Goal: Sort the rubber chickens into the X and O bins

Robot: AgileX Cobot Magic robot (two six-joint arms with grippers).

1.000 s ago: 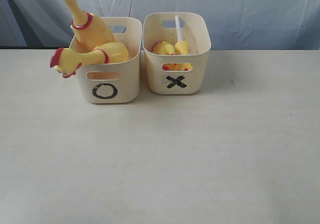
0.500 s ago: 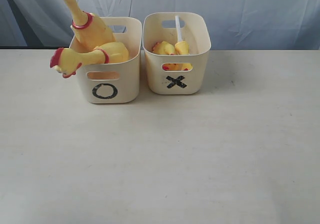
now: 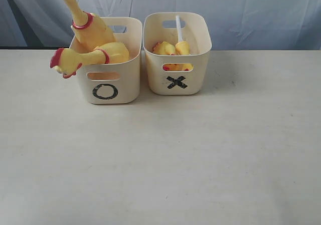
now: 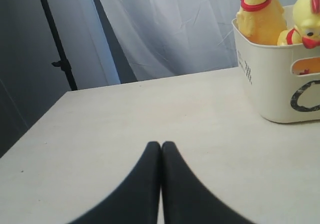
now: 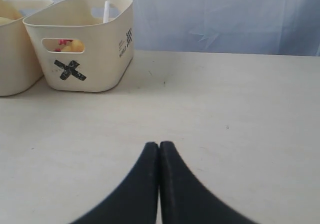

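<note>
Black left gripper (image 4: 161,144), cream O bin (image 3: 125,79) ahead marked black, black right gripper (image 5: 159,144), cream X bin (image 3: 198,69) ahead marked black, red-ringed yellow rubber chickens (image 3: 95,34), white tube (image 3: 178,28).

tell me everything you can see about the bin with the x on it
The X bin is a cream, plastic-looking, rounded-rectangular tub with a handle slot in its near and far walls and a black X under the near slot. One side wall carries a small black printed mark. It stands upright on the table, close beside the O bin; whether they touch is unclear. Inside lie small yellow chickens with red parts, and a white tube sticks up.
</note>
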